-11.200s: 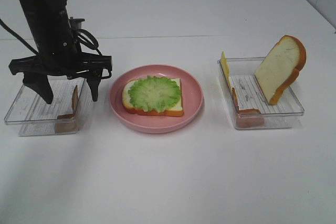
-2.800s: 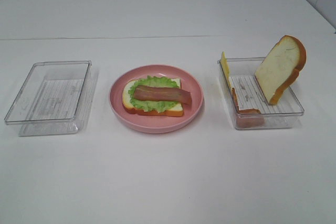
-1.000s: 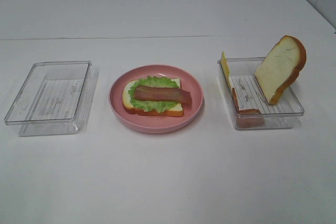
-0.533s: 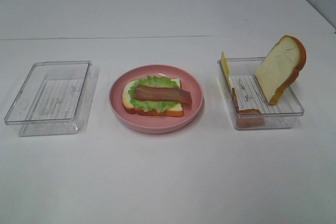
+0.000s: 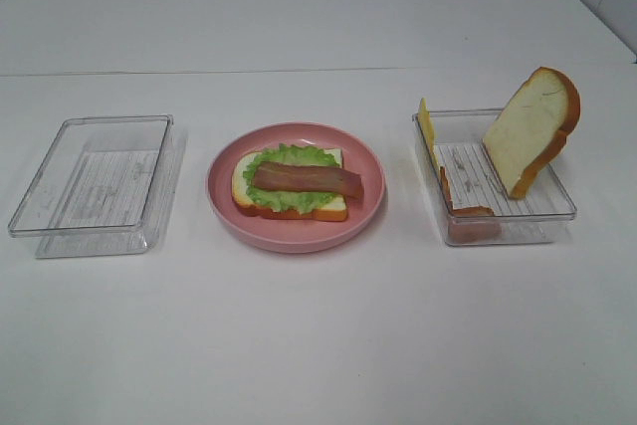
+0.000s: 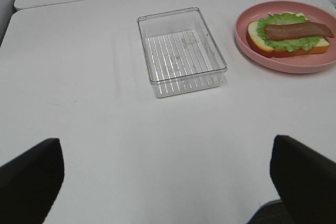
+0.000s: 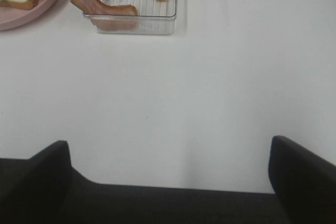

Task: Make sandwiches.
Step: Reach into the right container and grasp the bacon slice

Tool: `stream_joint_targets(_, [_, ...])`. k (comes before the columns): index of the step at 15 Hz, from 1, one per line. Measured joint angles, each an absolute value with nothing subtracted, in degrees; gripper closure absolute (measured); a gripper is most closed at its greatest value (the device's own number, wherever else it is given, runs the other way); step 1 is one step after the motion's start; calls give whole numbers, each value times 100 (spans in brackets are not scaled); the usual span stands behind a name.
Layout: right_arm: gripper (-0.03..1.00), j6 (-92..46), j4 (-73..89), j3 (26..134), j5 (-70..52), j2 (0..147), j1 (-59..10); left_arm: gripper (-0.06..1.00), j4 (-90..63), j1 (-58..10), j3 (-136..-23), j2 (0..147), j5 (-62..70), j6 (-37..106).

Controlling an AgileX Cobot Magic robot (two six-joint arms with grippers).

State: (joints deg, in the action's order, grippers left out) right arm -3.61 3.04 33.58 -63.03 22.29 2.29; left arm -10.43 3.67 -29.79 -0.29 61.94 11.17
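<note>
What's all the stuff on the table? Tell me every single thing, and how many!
white table: 1, white, under everything
round pink plate: 1, pink, middle of the table
white bread slice with orange-brown crust: 2, white; one flat on the plate, one leaning upright in the right tray
ruffled green lettuce leaf: 1, green, on the flat bread slice
reddish-brown bacon strip: 2, reddish-brown; one on the lettuce, one leaning at the right tray's near end
thin yellow cheese slice: 1, yellow, standing against the right tray's plate-side wall
clear plastic rectangular tray: 2, clear; one left of the plate, one right of it
left gripper: 1, black, open, holding nothing
right gripper: 1, black, open, holding nothing
</note>
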Motion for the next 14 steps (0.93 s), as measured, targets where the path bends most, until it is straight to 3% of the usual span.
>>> stream_joint_targets(7, [-1, -435, 304, 5730, -6698, 5993, 229, -5, -1037, 367, -2979, -29, 6194, 1112])
stream_joint_targets(10, [-1, -435, 487, 6532, -6715, 6715, 229, -5, -1037, 367, -2979, -29, 6194, 1112])
stream_joint_targets(14, [0, -619, 1261, 6721, -6715, 6921, 229, -5, -1037, 367, -2979, -29, 6194, 1112])
